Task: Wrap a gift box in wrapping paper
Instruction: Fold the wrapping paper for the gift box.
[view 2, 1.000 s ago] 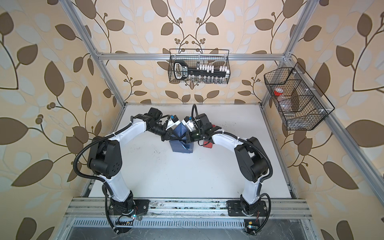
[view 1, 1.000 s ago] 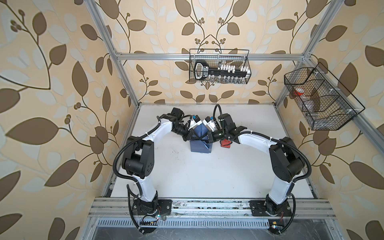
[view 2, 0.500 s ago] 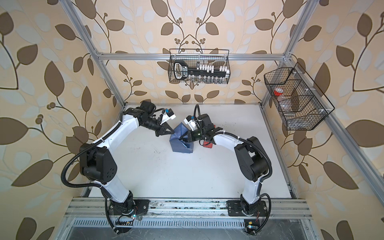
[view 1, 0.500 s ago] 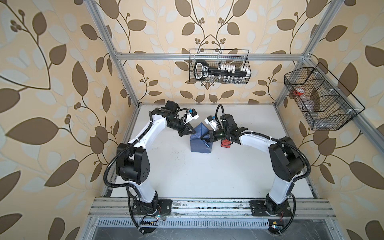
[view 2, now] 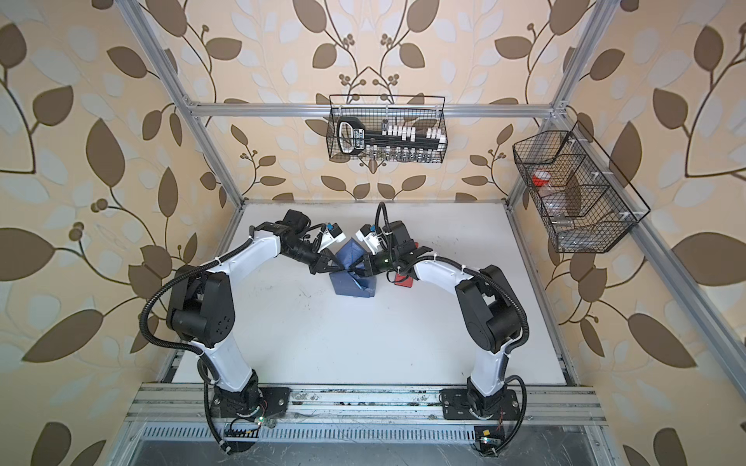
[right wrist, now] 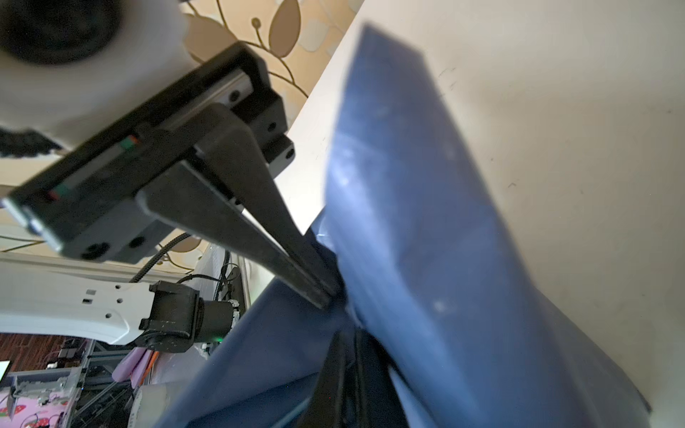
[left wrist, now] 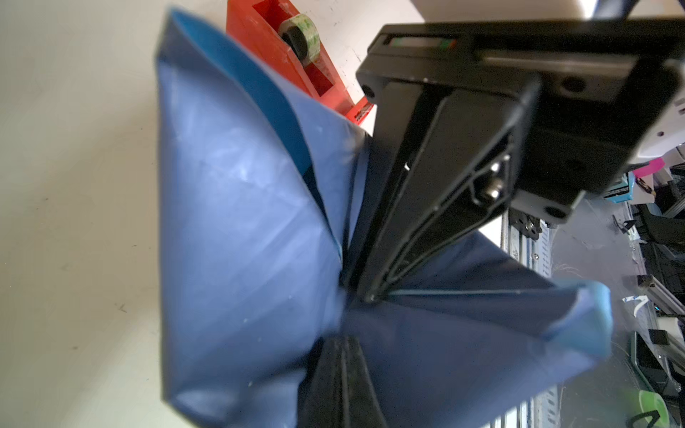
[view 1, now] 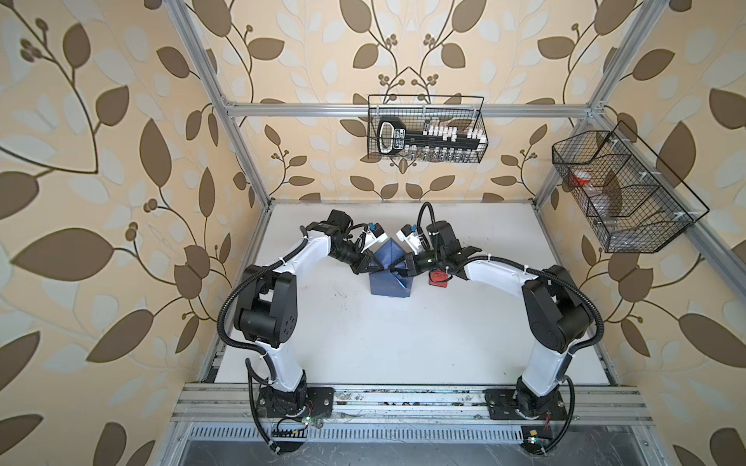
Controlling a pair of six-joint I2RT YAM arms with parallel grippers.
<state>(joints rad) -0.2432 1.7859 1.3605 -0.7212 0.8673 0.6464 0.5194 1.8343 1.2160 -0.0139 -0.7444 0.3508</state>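
The wrapping paper (view 1: 387,284) (view 2: 351,286) is folded round the gift box as a slate-blue parcel in mid-table; the box itself is hidden inside it. A pointed flap stands up at the parcel's far end. Both grippers meet tip to tip on top of the parcel. My left gripper (view 1: 381,268) (left wrist: 343,344) is shut, its tips pressed against the paper (left wrist: 241,222) with nothing between them. My right gripper (view 1: 394,269) (right wrist: 348,337) has its fingers close together on a fold of the paper (right wrist: 444,222); from the left wrist it (left wrist: 369,294) shows pinching a paper edge.
A red tape dispenser (view 1: 438,278) (left wrist: 296,55) lies just right of the parcel, under my right forearm. The white table (view 1: 363,343) stretches toward the front. A wire basket (view 1: 426,129) hangs on the back wall and another (view 1: 621,197) on the right wall.
My left arm drew back to the left half a second ago and has returned to the parcel's top. My right gripper stayed at the fold throughout.
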